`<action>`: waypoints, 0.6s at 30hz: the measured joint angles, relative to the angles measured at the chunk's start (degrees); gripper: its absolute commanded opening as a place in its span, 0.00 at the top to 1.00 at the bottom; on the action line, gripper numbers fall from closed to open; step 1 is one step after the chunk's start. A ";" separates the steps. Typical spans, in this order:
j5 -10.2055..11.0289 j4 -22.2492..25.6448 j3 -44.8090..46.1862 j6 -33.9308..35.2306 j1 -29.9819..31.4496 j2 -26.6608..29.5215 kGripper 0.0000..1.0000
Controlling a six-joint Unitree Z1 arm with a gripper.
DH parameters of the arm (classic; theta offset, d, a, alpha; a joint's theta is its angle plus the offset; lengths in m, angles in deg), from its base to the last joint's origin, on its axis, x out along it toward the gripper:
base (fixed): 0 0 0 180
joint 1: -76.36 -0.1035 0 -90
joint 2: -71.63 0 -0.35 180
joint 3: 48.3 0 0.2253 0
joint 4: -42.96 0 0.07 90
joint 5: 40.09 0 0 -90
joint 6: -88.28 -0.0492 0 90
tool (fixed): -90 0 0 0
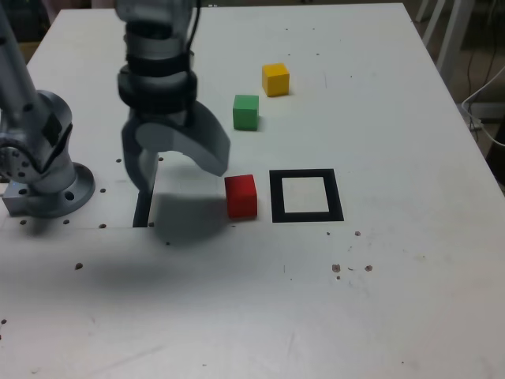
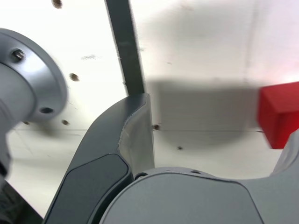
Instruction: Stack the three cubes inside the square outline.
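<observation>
With our claw (image 1: 183, 180) spread wide and empty, we should center it over the red cube (image 1: 241, 197) before we go down gently.

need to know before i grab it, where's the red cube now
The red cube sits just left of the square outline in the exterior view.

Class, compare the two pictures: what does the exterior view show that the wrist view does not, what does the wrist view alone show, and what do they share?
Only the exterior view: the yellow cube, the green cube and the square outline.

Only the wrist view: a close look at screw holes in the round metal base.

Both: the red cube, the straight black strip, the open tool and part of the white table.
</observation>
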 measured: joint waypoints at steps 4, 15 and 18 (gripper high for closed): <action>-0.18 0.36 -3.88 1.69 0.54 -3.63 0.01; -1.28 0.73 -11.05 2.72 0.63 -11.59 0.01; -1.39 0.71 -11.22 2.72 0.63 -12.52 0.01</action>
